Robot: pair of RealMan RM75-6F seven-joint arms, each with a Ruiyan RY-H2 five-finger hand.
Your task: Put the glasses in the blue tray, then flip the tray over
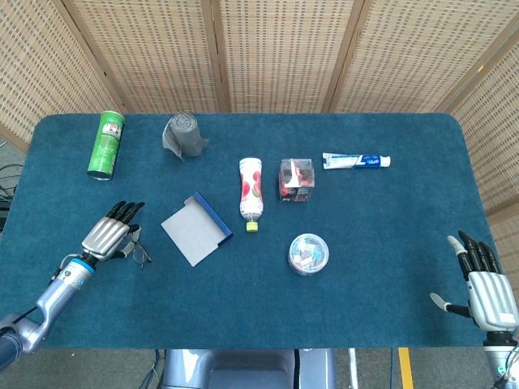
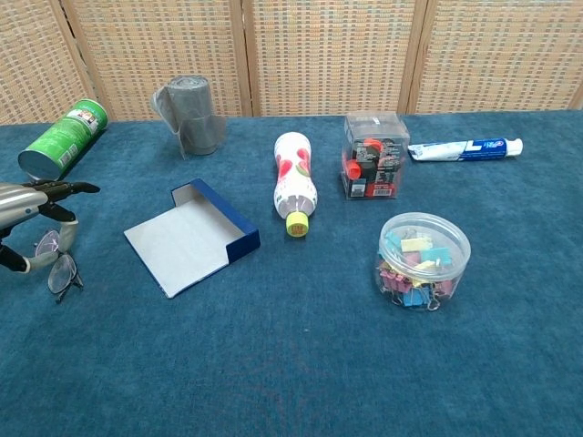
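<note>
The glasses (image 2: 60, 265) lie on the blue cloth at the left, thin dark frame, also seen in the head view (image 1: 139, 250). My left hand (image 1: 108, 234) hovers low right over them, fingers stretched forward and thumb curling down beside the near lens (image 2: 44, 242); I cannot tell whether it touches them. The blue tray (image 1: 195, 231) with a grey floor rests open side up just right of the glasses (image 2: 185, 239). My right hand (image 1: 486, 285) stays at the front right table edge, fingers spread, holding nothing.
Along the back lie a green can (image 1: 105, 144), a grey roll (image 1: 185, 134) and a toothpaste tube (image 1: 357, 160). A white bottle (image 1: 251, 188), a clear box (image 1: 297, 179) and a round tub of clips (image 1: 308, 253) stand right of the tray.
</note>
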